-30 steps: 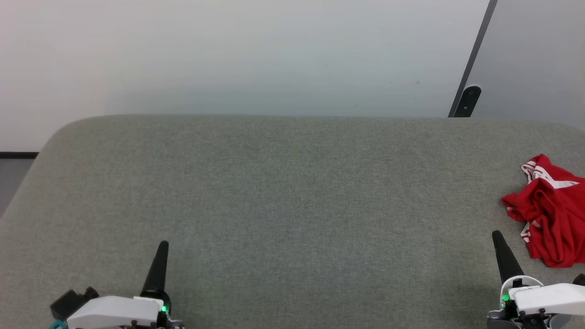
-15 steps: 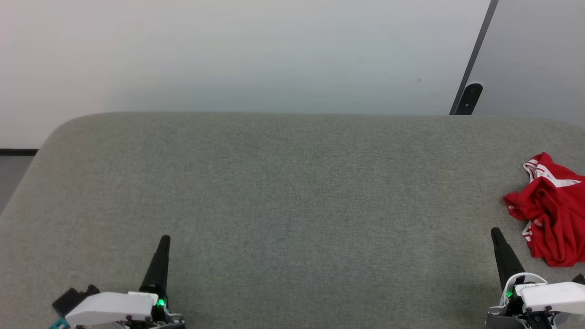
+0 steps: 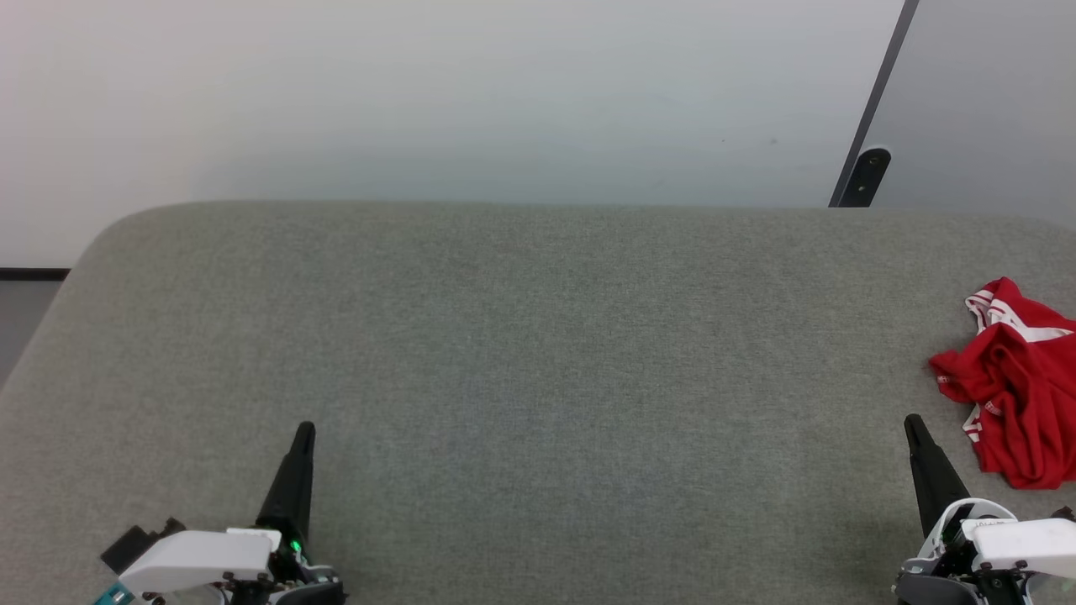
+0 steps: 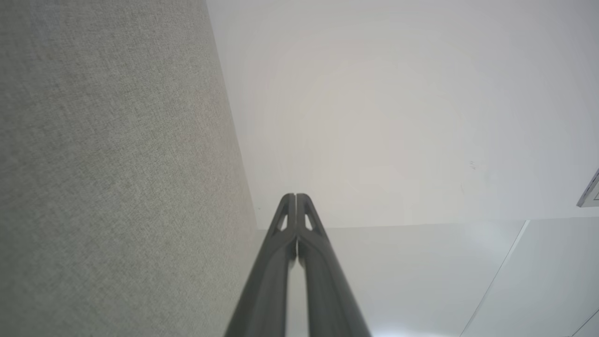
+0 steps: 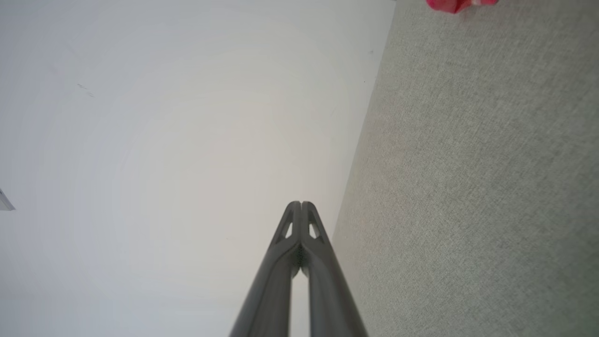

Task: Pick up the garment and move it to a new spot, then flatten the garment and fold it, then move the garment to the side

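Observation:
The garment (image 3: 1015,382) lies crumpled at the right edge of the grey padded surface (image 3: 538,353), red with white striped trim; its lettering is hidden in the folds. A red sliver of the garment (image 5: 461,3) peeks in at the top of the right wrist view. My right gripper (image 3: 912,424) stands shut and empty just left of the garment, a short gap apart. My left gripper (image 3: 304,433) is shut and empty at the lower left, far from the garment. In the wrist views, both the left gripper (image 4: 295,199) and the right gripper (image 5: 301,206) have their fingers pressed together.
The surface has rounded far corners and ends at a pale wall (image 3: 437,92). A dark slanted bar with a black fitting (image 3: 866,172) stands behind the far right edge. A strip of floor (image 3: 21,323) lies past the left edge.
The whole head view has shifted slightly, so the camera moved. Both grippers sit a little higher in the picture. The garment lies as before.

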Robot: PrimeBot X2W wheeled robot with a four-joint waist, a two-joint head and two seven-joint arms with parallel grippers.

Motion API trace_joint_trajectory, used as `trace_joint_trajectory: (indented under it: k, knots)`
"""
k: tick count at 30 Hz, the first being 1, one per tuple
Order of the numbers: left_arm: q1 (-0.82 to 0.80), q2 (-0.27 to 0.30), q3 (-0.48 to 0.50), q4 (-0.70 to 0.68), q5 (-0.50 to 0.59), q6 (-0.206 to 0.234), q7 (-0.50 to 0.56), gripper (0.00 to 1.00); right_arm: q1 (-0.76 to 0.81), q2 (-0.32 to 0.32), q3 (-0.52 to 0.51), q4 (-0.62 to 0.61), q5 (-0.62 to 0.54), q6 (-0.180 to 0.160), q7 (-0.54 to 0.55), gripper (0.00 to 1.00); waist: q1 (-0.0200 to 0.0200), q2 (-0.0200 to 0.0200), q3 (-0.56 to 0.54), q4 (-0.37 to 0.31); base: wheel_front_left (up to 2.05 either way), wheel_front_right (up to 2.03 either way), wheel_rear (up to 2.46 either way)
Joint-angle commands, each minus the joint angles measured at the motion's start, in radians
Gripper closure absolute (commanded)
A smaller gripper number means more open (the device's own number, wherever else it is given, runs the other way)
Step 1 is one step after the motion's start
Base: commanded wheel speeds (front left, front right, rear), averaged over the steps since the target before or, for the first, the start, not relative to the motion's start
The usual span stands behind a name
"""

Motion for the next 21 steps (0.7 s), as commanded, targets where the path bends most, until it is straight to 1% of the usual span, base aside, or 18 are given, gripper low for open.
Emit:
trace_joint_trajectory:
  k: [1,10,21]
  knots:
    - [-0.012,-0.002,0.004,0.0,-0.024,0.001,0.007,1.0,-0.016,0.003,-0.005,-0.006,0.023,0.0,0.006,1.0,-0.0001,0.0,0.001,0.0,0.0,0.0,0.0]
    - [-0.021,-0.005,0.007,0.002,-0.082,0.001,0.022,1.0,-0.019,0.007,-0.01,-0.005,0.083,0.0,0.021,1.0,-0.0001,0.0,0.006,0.002,0.0,0.0,0.0]
    - [-0.02,-0.005,0.007,0.002,-0.079,0.001,0.022,1.0,-0.014,0.007,-0.009,-0.004,0.079,0.0,0.021,1.0,-0.0001,0.0,0.006,0.002,0.0,0.0,0.0]
